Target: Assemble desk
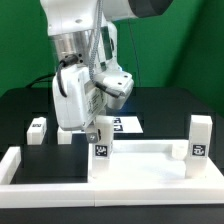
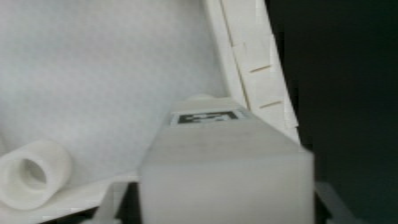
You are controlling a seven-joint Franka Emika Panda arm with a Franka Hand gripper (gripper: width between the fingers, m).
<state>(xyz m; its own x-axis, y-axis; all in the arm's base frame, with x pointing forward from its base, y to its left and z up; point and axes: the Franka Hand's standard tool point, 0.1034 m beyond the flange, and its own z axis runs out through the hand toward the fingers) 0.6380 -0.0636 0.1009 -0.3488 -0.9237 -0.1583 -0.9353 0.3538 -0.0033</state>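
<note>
The claw [image 1: 97, 128] is closed on a leg block, the held leg [image 1: 100, 146], which hangs straight below it. The leg's long axis is upright and in line with the fingers [image 2: 118, 206]; they show only as dark edges either side of the block in the wrist view. The tabletop panel [image 1: 150, 150] lies flat on the black surface [image 1: 20, 105]. It sits under the claw and runs away from it toward the exterior view's right, with its long axis crossing that of the held leg. The held leg's lower end is at the panel's near corner, just inside the raised rim [image 2: 253, 60]. The coming move turns on this meeting, but the block itself hides whether the tip is seated. In the wrist view a round socket [image 2: 27, 178] shows in the panel, off to one side of the held leg and clear of it, so it looks to belong to another corner. There is one tabletop panel, and four leg blocks are in sight. These are the held leg, a standing leg [image 1: 201, 135] upright at the panel's other end, well apart from the claw, and a loose leg [image 1: 38, 127] well apart on the opposite side. A fourth leg is beside the loose one. The marker board [image 1: 127, 124] lies just behind the claw, and the border wall [image 1: 60, 172] runs in front of it.
</note>
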